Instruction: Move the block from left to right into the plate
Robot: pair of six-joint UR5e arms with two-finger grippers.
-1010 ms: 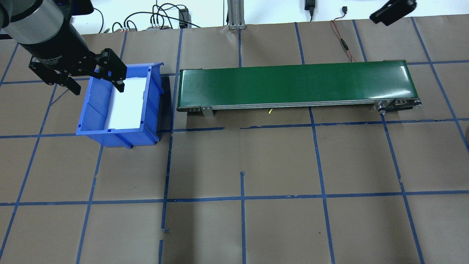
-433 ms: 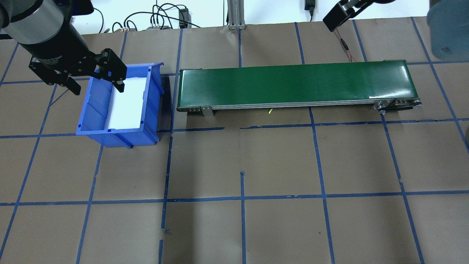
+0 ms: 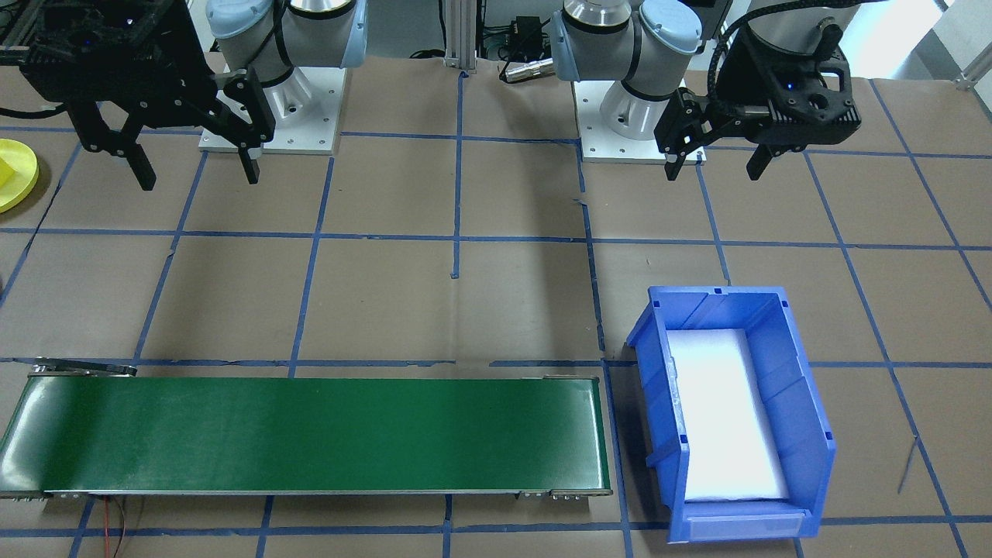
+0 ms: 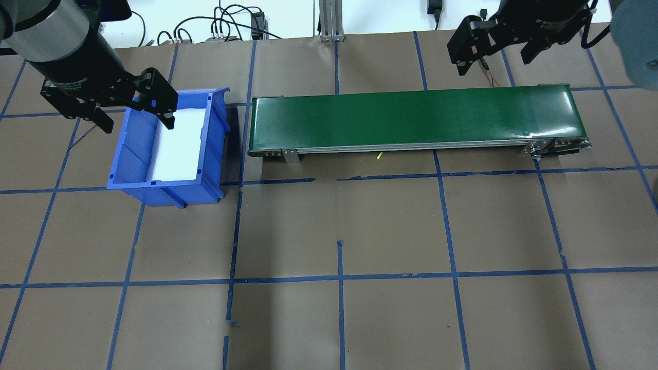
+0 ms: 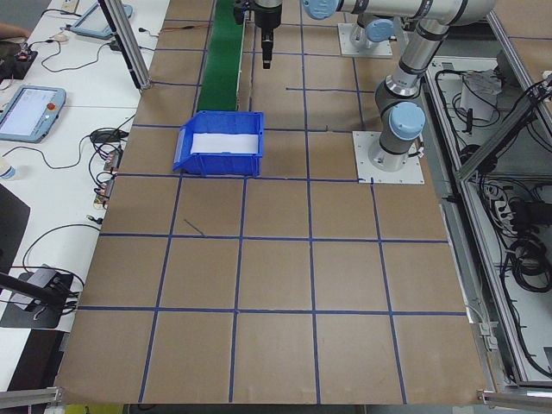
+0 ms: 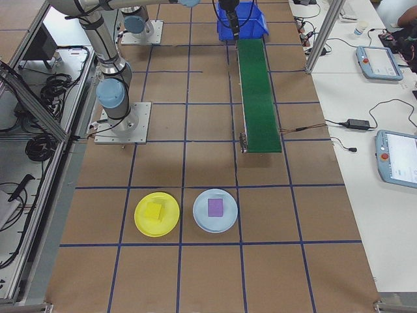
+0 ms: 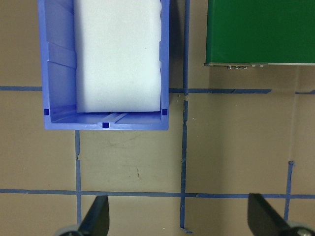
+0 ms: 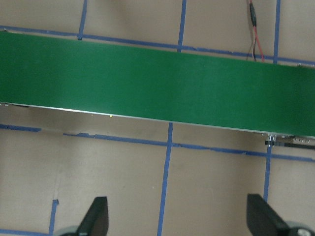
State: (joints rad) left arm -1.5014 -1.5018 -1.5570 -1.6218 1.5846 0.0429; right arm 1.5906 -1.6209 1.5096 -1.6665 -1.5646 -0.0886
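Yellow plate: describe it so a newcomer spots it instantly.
Go past the end of the green conveyor farthest from the blue bin. Two round plates lie side by side there. The yellow plate holds a yellow block; its neighbour, the pale blue plate, holds a purple one.

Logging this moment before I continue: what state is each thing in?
Left gripper: open, empty, over the bin's edge.
Right gripper: open, empty, above the belt's far side.
Bin: upright, holding only a white pad.
Belt: bare, no block on it.
Yellow plate: holds a yellow block.
Blue plate: holds a purple block.
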